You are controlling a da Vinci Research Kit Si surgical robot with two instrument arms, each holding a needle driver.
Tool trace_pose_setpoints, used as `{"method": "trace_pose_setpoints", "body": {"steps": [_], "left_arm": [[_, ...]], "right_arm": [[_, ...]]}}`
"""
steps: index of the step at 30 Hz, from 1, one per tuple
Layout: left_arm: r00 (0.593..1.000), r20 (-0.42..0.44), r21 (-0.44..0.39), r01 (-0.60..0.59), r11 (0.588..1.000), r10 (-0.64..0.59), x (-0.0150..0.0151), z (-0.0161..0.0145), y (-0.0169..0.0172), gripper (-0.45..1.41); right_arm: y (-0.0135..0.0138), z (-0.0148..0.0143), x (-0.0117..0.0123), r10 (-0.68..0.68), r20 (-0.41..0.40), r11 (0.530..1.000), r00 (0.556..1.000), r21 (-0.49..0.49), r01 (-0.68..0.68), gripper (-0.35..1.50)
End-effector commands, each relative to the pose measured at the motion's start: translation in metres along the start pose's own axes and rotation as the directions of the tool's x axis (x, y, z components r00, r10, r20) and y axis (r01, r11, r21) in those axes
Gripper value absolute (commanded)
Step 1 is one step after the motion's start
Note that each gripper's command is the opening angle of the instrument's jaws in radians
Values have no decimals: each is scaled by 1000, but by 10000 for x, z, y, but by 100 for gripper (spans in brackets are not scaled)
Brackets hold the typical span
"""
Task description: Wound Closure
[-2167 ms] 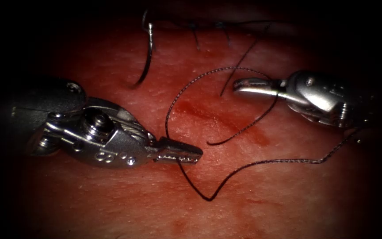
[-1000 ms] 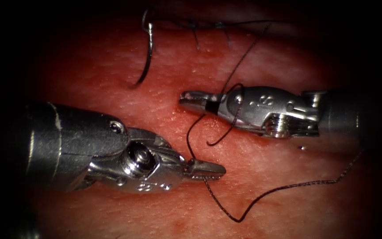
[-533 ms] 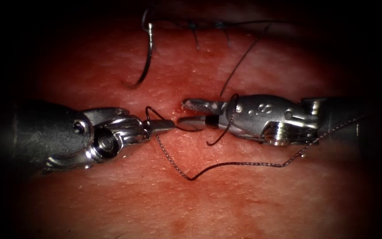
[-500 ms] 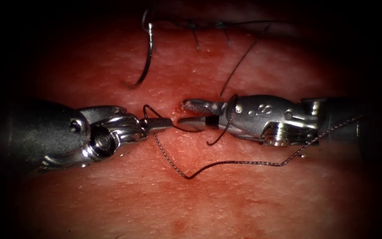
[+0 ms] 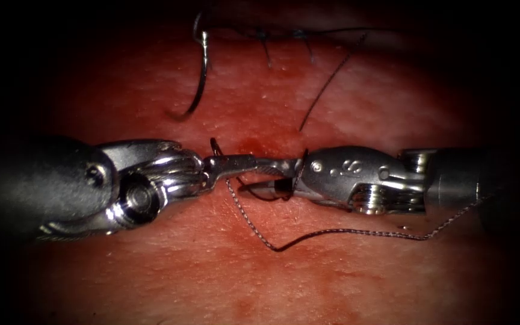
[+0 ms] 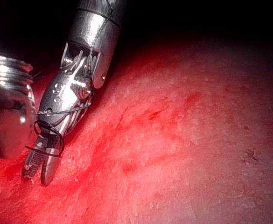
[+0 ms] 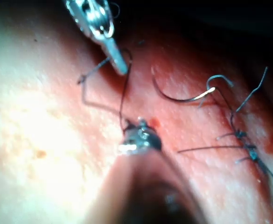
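Observation:
The curved needle (image 5: pixel 200 81) lies free on the tissue (image 5: pixel 344 283) at the upper left, held by neither tool; it also shows as needle (image 7: pixel 185 98). My left tool (image 5: pixel 249 161) is shut on the dark thread (image 5: pixel 332 232) and its tip meets the right tool's jaws. My right tool (image 5: pixel 251 176) stands open, with thread wound around it just behind the jaws. The left wrist view shows that right tool (image 6: pixel 40 165) with loops of thread (image 6: pixel 50 133) around it. In the right wrist view the left tool (image 7: pixel 118 59) pinches the thread (image 7: pixel 124 93).
The cut (image 5: pixel 284 33) runs along the far edge, with tied stitches and cut thread ends (image 7: pixel 244 142). A loose thread end (image 5: pixel 326 90) hangs down from it. Red fluid (image 5: pixel 254 144) stains the tissue by the tool tips.
The left tool has moved right and slightly up until its tip meets the right tool's jaws. The right tool has dropped lower and shifted left. The slack thread below has flattened.

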Motion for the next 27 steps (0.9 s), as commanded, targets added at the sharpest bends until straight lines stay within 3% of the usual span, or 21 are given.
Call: {"method": "trace_pose_setpoints", "body": {"steps": [1, 6, 11, 14, 24, 27], "left_arm": [[1000, 13, 16, -4, 1000, 3, -3, 7, -1, -45], [1000, -9, 105, 0, 994, 1, -18, 11, -2, -45], [992, -122, 193, 53, 980, -30, -26, 27, 5, -45], [971, -237, 267, 99, 959, -34, -25, 44, 18, -45], [941, -333, 302, 170, 938, -63, -36, 61, 38, -45], [919, -384, 311, 217, 925, -87, -34, 64, 31, -45]], "right_arm": [[-1, 5, 2, -11, -8, 1000, 1000, 26, 11, 22], [-6, 5, 3, -42, -69, 995, 997, 92, 48, 22], [-2, 4, 4, -73, -157, 988, 985, 125, 93, 32], [0, 4, 3, -88, -207, 982, 974, 145, 119, 36], [-1, 7, 2, -49, -318, 972, 947, 203, 119, 36], [-3, 12, 3, -32, -315, 970, 948, 219, 105, 54]]}}
